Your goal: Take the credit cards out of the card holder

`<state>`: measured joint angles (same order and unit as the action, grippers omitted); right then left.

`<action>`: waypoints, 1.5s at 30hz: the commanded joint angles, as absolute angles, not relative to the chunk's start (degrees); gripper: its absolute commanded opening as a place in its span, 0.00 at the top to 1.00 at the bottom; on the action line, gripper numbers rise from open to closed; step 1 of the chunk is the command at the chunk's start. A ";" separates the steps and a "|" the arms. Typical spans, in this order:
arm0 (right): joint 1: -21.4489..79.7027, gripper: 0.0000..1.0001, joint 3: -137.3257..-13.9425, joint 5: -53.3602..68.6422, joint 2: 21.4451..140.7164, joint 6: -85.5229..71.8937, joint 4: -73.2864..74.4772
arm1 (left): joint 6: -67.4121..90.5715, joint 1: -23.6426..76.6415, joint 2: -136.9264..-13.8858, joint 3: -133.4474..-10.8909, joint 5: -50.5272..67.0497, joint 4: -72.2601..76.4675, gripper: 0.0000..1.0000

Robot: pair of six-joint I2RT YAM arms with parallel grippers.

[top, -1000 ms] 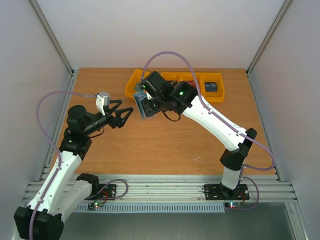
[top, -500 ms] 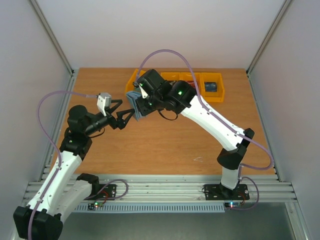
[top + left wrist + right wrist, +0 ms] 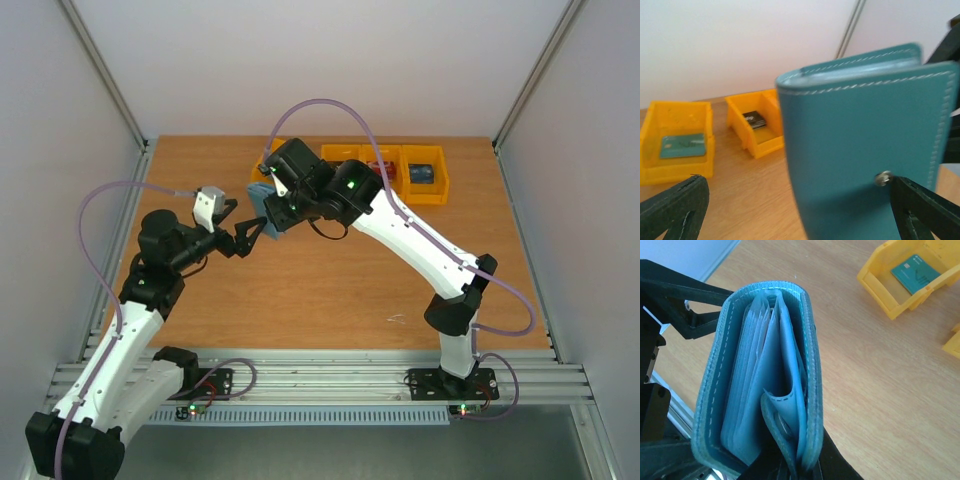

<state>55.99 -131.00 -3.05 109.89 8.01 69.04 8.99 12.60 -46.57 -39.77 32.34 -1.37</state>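
Note:
The card holder (image 3: 760,375) is a teal-blue folding wallet held upright above the table, with my right gripper (image 3: 800,467) shut on one cover and the closure tab. Its light blue pockets fan open; I cannot tell whether cards sit in them. In the top view the card holder (image 3: 263,203) hangs from my right gripper, near the tips of my left gripper (image 3: 250,232). My left gripper (image 3: 797,185) is open, and the card holder (image 3: 865,135) is just beyond the tip of one finger (image 3: 677,205). Credit cards lie in the bins: a teal one (image 3: 684,146), a black one (image 3: 755,119), a blue one (image 3: 422,173).
A row of yellow bins (image 3: 425,196) stands at the back of the wooden table, right of centre. Two of the bins (image 3: 655,170) lie behind the holder in the left wrist view. One bin (image 3: 880,295) lies at the top right of the right wrist view.
My right arm has carried the card holder leftward until it sits just beyond the tip of one left gripper finger. The left gripper has opened slightly wider and barely moved.

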 commanded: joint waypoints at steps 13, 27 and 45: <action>56.43 0.99 -132.80 -6.44 109.80 7.60 70.36 | 16.45 12.62 -46.29 -41.81 40.13 5.94 0.01; 57.39 0.99 -133.14 -7.27 109.38 8.00 70.05 | 11.30 12.74 -47.99 -43.61 27.94 -1.08 0.01; 58.06 0.99 -131.31 0.78 107.39 11.43 65.48 | 9.19 12.66 -47.26 -42.14 25.24 -3.19 0.11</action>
<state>57.39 -132.97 -5.30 110.74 10.13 69.47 10.00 12.93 -47.51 -42.35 27.81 -3.18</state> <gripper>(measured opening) 0.041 0.948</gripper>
